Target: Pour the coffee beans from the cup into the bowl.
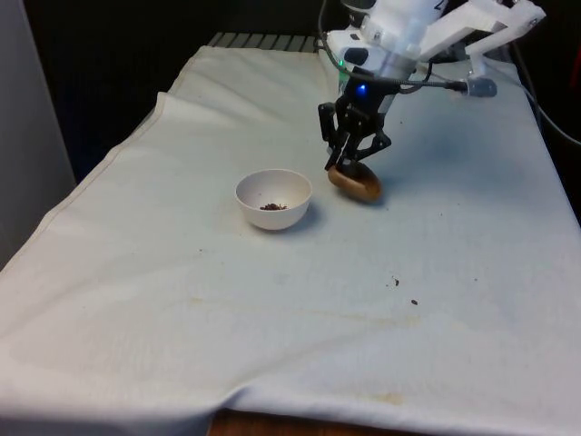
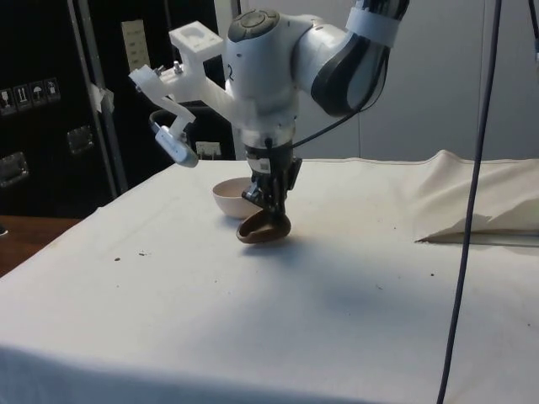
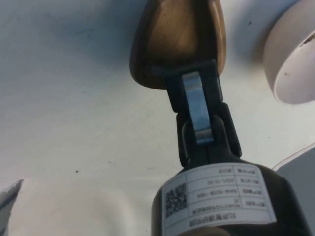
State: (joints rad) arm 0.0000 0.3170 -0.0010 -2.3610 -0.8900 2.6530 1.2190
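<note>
- Your gripper [image 1: 345, 163] is clamped narrow on the rim of the brown cup [image 1: 356, 182]; one finger sits inside the cup, the other on the outer wall, best seen in the wrist view, gripper [image 3: 193, 81], cup [image 3: 177, 34].
- Cup is tilted hard over, lying almost on its side on the white cloth [image 1: 272, 309]; can't tell if it's fully resting or just touching.
- In the side view the cup [image 2: 265, 227] shows its open mouth toward that camera, gripper [image 2: 268, 210] coming down on it from above.
- White bowl [image 1: 273, 198] stands upright just beside the cup, on the front view's left of it, not touching.
- Front view gives you the bowl's inside: a small dark heap of coffee beans [image 1: 273, 206] at the bottom.
- Side view has the bowl [image 2: 229, 196] partly behind the gripper, contents hidden.
- Wrist view catches an edge of the bowl [image 3: 290, 64] near the cup.
- Front view also shows a couple of dark specks [image 1: 404, 291] on the cloth, well apart from cup & bowl; too small to say what they are.
</note>
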